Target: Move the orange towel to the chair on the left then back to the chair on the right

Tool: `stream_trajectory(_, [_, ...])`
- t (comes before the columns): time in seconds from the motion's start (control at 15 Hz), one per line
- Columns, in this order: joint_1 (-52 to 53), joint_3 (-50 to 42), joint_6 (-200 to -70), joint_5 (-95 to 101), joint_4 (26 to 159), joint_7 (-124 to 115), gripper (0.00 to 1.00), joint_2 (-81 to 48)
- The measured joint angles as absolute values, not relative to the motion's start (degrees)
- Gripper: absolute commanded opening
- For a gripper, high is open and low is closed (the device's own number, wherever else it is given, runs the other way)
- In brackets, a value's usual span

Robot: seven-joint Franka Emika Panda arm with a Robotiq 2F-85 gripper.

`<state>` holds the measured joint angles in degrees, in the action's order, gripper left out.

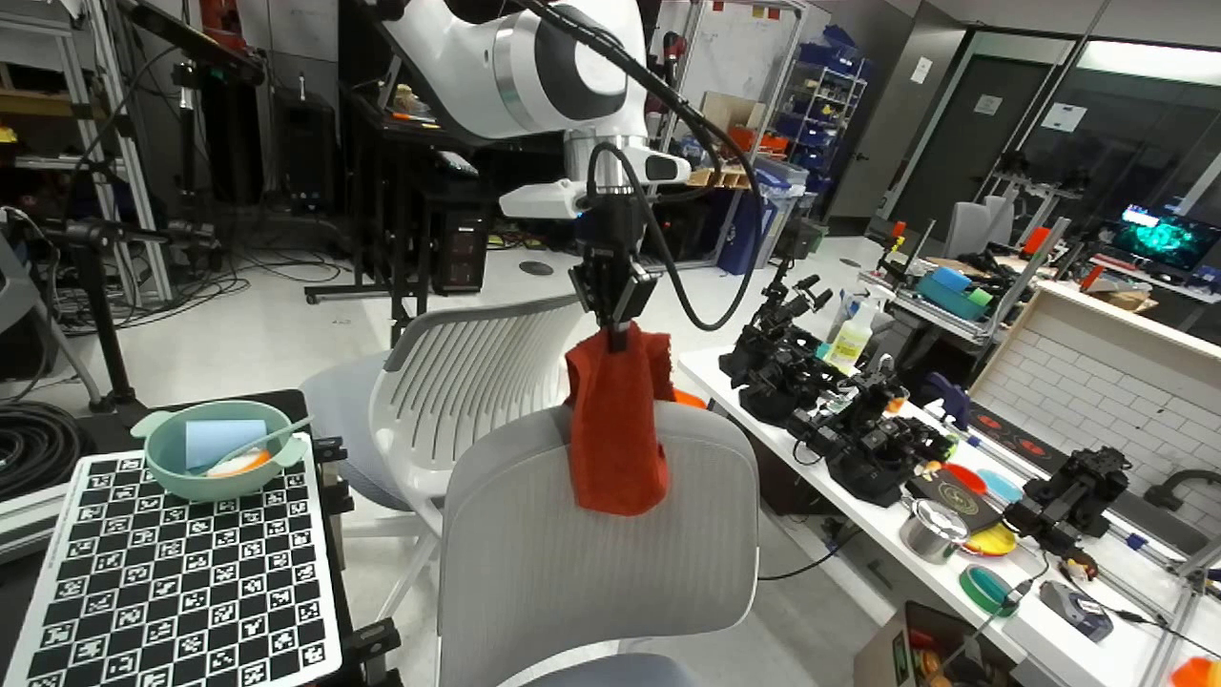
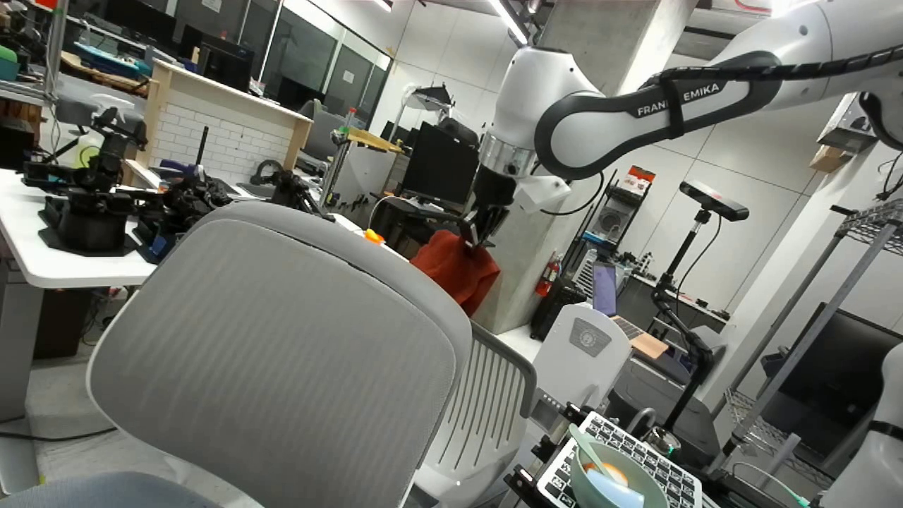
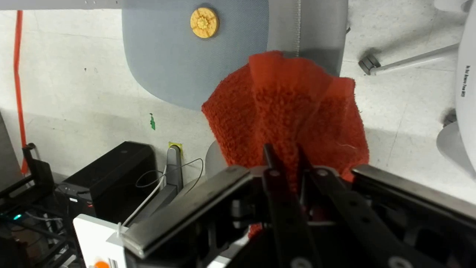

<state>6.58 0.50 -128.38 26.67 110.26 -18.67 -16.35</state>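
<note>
Since the tool pinches it by the upper folds, the orange towel hangs slack at the top of the near backrest, presumably for draping over the mesh-backed chair.

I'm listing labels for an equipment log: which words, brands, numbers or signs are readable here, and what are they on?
"FRAN… EMIKA": on the robot arm, in an exterior view; a black strap interrupts it.

Present, but too small or blurred to read:
Print on the white curved panel, wrist view
Label on the spray bottle
Posted papers
Print on the red-and-white box
</note>
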Motion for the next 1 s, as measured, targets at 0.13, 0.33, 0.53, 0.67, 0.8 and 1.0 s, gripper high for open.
stream_trajectory(0.13, [6.9, 0.5, -128.5, 26.7, 109.8, -18.7, 0.12, -16.4])
stream_trajectory(0.33, [7.3, 0.5, -128.5, 26.7, 109.1, -18.7, 0.15, -16.4])
stream_trajectory(0.53, [7.6, 0.5, -128.5, 26.7, 108.2, -18.7, 0.18, -16.7])
stream_trajectory(0.67, [7.7, 0.5, -128.5, 26.7, 107.5, -18.7, 0.30, -17.1])
stream_trajectory(0.8, [7.7, 0.5, -128.5, 26.7, 106.9, -18.7, 0.51, -17.5])
stream_trajectory(1.0, [7.7, 0.4, -128.5, 26.6, 105.9, -18.7, 0.46, -18.4])
